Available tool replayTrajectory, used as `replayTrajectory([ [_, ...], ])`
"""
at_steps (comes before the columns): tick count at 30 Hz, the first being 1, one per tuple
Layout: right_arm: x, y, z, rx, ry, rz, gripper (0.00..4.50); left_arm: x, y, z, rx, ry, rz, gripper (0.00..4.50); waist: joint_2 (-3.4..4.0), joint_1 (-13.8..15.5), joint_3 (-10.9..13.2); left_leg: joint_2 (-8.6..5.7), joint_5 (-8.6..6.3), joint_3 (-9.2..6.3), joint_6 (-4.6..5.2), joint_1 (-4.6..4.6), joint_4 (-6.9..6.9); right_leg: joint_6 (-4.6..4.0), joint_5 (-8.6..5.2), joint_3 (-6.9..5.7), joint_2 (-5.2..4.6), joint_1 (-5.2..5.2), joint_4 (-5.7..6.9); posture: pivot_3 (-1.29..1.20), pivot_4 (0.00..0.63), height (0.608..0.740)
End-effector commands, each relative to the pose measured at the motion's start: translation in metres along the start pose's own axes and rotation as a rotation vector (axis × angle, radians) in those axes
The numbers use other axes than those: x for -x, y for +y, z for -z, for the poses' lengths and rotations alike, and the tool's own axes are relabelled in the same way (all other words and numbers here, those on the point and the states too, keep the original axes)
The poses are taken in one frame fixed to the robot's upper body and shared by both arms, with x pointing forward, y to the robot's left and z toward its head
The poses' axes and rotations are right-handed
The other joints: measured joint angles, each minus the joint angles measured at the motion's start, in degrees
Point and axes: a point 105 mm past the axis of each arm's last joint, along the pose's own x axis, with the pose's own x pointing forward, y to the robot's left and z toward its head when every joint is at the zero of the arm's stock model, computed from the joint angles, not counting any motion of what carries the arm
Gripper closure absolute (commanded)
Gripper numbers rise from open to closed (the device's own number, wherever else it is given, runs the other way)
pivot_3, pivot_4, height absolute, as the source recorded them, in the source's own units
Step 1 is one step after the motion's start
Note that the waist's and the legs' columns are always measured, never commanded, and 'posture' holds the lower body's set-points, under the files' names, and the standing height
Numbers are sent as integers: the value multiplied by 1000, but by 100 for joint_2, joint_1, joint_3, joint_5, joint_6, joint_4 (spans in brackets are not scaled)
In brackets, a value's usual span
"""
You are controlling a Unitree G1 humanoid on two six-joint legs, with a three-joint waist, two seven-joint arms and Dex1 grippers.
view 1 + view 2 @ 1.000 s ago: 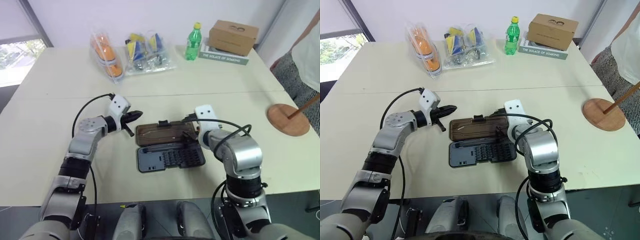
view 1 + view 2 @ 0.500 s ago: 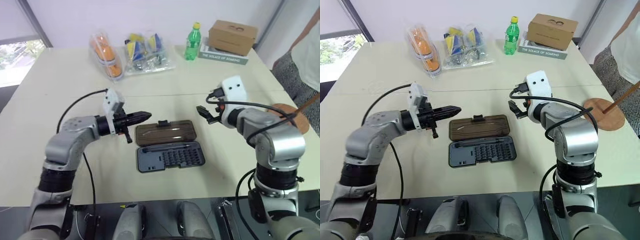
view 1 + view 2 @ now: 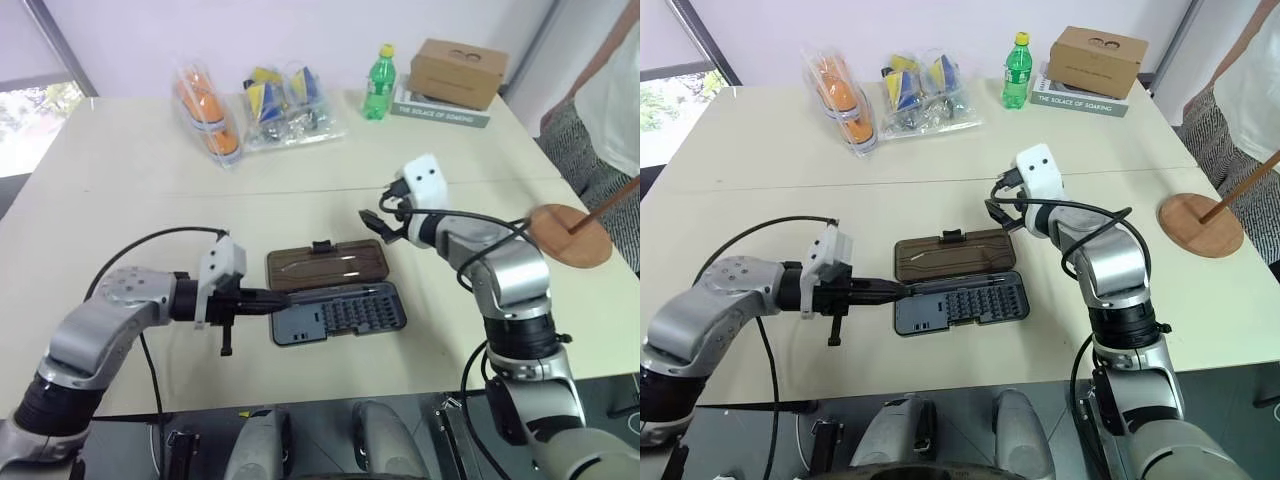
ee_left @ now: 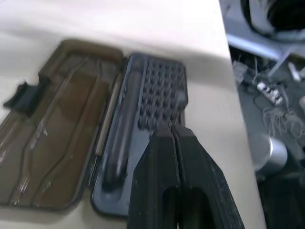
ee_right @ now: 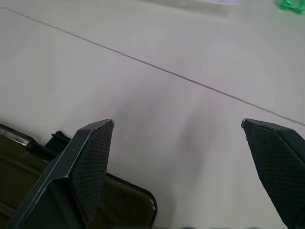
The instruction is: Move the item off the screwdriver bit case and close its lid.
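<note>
Screwdriver bit case [image 3: 335, 310] mid-worktop, already rid of the wooden stand [image 3: 572, 235] parked far right, lid [image 3: 327, 264] still flat open; left gripper [image 3: 276, 299] pinched shut at the case's left end, right gripper [image 3: 378, 226] spread wide above.

book [image 3: 1086, 101] | spine text: "THE SOLACE OF SOARING"

— What do you have on the tabletop [image 3: 120, 200]?

— You see the screwdriver bit case [image 3: 336, 311] open, its lid [image 3: 327, 265] lying flat on the far side. Your left gripper [image 3: 283, 298], jaws together, points at the case's left end. The right gripper [image 3: 376, 226] hovers spread beyond the lid's right corner. The wooden stand [image 3: 572, 236] sits far right.
</note>
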Motion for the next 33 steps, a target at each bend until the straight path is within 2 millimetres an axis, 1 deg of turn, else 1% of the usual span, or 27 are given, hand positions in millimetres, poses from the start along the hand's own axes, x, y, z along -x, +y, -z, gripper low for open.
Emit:
replayTrajectory([
  [1, 0, 4, -13, 68, -38, -38, 20, -2, -3, 8, -17, 10, 24, 4500, 0, -1, 0, 1, 0, 0, 0, 0, 0, 0, 0, 0, 0, 0, 0, 0, 150, 740],
  [5, 0, 6, -14, 119, -13, -87, 20, -4, -2, 26, -5, 45, 40, 4500, 0, 13, 0, 0, 0, 1, 0, 0, 1, 0, 0, 0, -4, 0, 0, 0, 150, 740],
  [8, 3, 6, -21, 161, -12, -123, 20, -9, 3, 33, -9, 48, 35, 4500, 1, 16, 1, 0, 0, 1, 0, 0, 1, 0, 0, -1, -4, 0, 0, 0, 150, 740],
  [12, 9, 6, -32, 220, -18, -171, 20, -19, 9, 36, -21, 35, 19, 4500, 1, 20, 2, -1, -1, 3, 1, 0, 1, 2, 1, -1, -4, 0, 0, 0, 150, 740],
  [16, 11, 7, -34, 273, 1, -220, 20, -26, 12, 36, -15, 8, 3, 4500, 0, 21, 2, 0, -1, 2, 2, 0, 1, 2, 1, -1, -4, 0, 0, 0, 150, 740],
  [20, 8, 11, -19, 327, 76, -303, 20, -29, 15, 42, -11, 8, -5, 4500, 0, 20, 2, 0, -1, 2, 2, 0, 2, 2, 1, -1, -4, 1, 0, 0, 150, 740],
  [23, 1, 11, -4, 350, 120, -339, 20, -30, 14, 48, -12, 16, -5, 4500, 0, 20, 1, 0, -1, 3, 2, 0, 3, 2, 1, -1, -4, 1, 0, 0, 150, 740],
  [25, -4, 10, 1, 358, 138, -351, 20, -32, 13, 50, -14, 19, -3, 4500, 0, 23, 1, 0, -1, 3, 2, 1, 4, 2, 1, -1, -5, 2, 1, 0, 150, 740],
  [33, -22, -1, 16, 380, 172, -338, 20, -34, 13, 52, -32, 17, -8, 4500, 0, 37, 1, 0, -1, 4, 1, 2, 6, 3, 2, -1, -6, 4, 1, 0, 150, 740],
])
